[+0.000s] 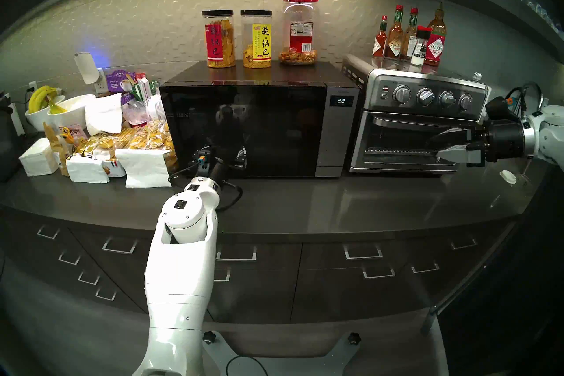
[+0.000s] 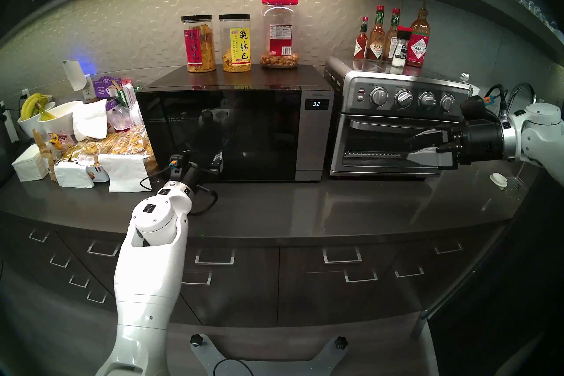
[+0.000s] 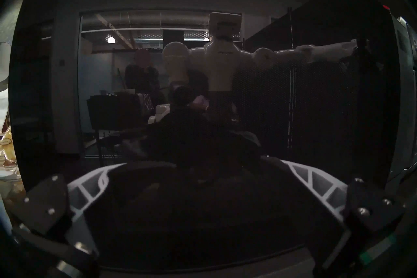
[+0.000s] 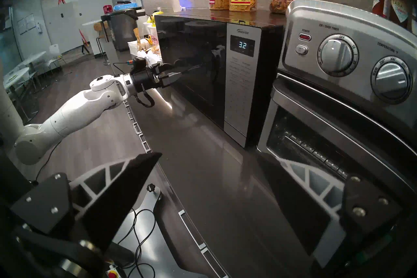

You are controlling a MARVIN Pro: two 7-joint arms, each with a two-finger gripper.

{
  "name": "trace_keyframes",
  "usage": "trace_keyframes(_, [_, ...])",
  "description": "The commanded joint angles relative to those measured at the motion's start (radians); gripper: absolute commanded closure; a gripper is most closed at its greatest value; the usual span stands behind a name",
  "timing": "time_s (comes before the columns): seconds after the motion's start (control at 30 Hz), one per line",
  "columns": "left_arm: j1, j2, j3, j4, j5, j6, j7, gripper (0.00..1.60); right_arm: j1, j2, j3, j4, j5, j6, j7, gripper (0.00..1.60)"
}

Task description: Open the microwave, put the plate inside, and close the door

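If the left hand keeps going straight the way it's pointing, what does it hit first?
Most likely the door of the microwave. The left hand points level at the black glass, low and toward its left side, fingertips already at or nearly on it; actual contact is unclear.

microwave (image 4: 209, 72) door (image 4: 191, 67) shut, display 3.2

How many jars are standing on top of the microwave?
3, in a row on the microwave: a red-label jar at left, a yellow-label jar in the middle, a red-lidded jar at right. None looks hidden.
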Motion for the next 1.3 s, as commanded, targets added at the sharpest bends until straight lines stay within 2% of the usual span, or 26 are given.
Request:
trace_keyframes(0.0, [0.052,0.032,-0.016,-0.116,-0.052,-0.028,-0.007,0.00,0.017,-0.008,0.009,0.003,0.010,-0.003,0.002,0.00])
trace_keyframes(0.17, [0.137,0.050,-0.008,-0.177,-0.088,-0.040,-0.029,0.00,0.016,-0.008,0.009,0.003,0.009,-0.003,0.002,0.00])
trace_keyframes(0.27, [0.198,0.058,-0.012,-0.236,-0.095,-0.016,-0.044,0.00,0.016,-0.008,0.010,0.003,0.009,-0.003,0.002,0.00])
trace_keyframes(0.33, [0.193,0.054,-0.022,-0.230,-0.096,-0.014,-0.053,0.00,0.015,-0.008,0.010,0.003,0.008,-0.003,0.002,0.00])
trace_keyframes(0.53, [0.286,0.047,-0.046,-0.320,-0.115,-0.010,-0.099,0.00,0.015,-0.007,0.011,0.003,0.008,-0.003,0.001,0.00])
trace_keyframes(0.57, [0.283,0.045,-0.051,-0.315,-0.116,-0.012,-0.108,0.00,0.015,-0.007,0.011,0.003,0.007,-0.003,0.001,0.00])
trace_keyframes(1.13, [0.529,-0.031,-0.159,-0.540,-0.134,-0.038,-0.291,0.00,0.015,-0.008,0.010,0.002,0.008,-0.003,0.001,0.00])
trace_keyframes(1.27, [0.568,-0.047,-0.175,-0.562,-0.131,-0.056,-0.308,0.00,0.016,-0.008,0.009,0.002,0.009,-0.003,0.001,0.00])
